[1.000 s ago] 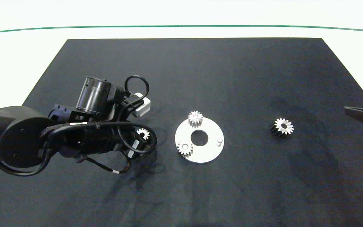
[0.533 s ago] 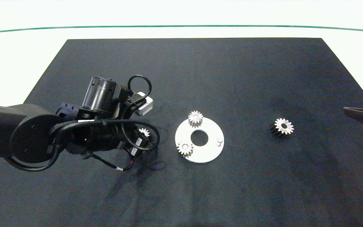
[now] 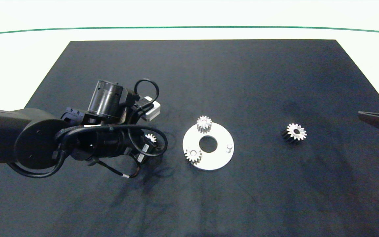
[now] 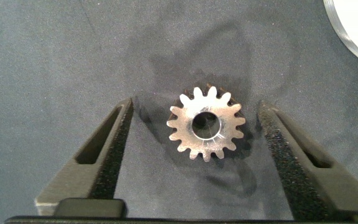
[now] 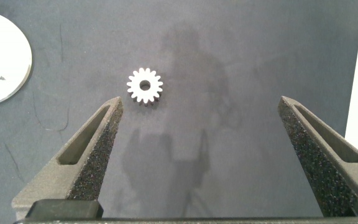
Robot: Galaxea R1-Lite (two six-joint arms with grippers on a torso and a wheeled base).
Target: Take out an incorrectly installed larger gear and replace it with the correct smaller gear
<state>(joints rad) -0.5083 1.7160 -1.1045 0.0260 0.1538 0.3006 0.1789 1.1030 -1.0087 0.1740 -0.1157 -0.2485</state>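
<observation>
Left gripper [image 4: 194, 162]: hovered low over the black mat [image 3: 242, 75], at nine o'clock from the round plate [image 3: 214, 159]; fingers spread wide, holding nothing.
Smaller gear [image 4: 206, 123]: lay flat on the mat between those fingers, touching neither.
Plate: carried two small gears [image 3: 204, 124], at twelve and at eight o'clock; the bare peg [image 3: 229, 146] stood at three o'clock.
Larger gear [image 3: 294, 132]: already off the plate, on the mat at three o'clock from it.
Right gripper [image 5: 197, 155]: parked at the mat's three o'clock edge, fingers wide apart, empty.
Advice: the gear seemed to sit closer to one pad, so centre it first; then drop until the pads flank the teeth, and close evenly so it lifts level.
</observation>
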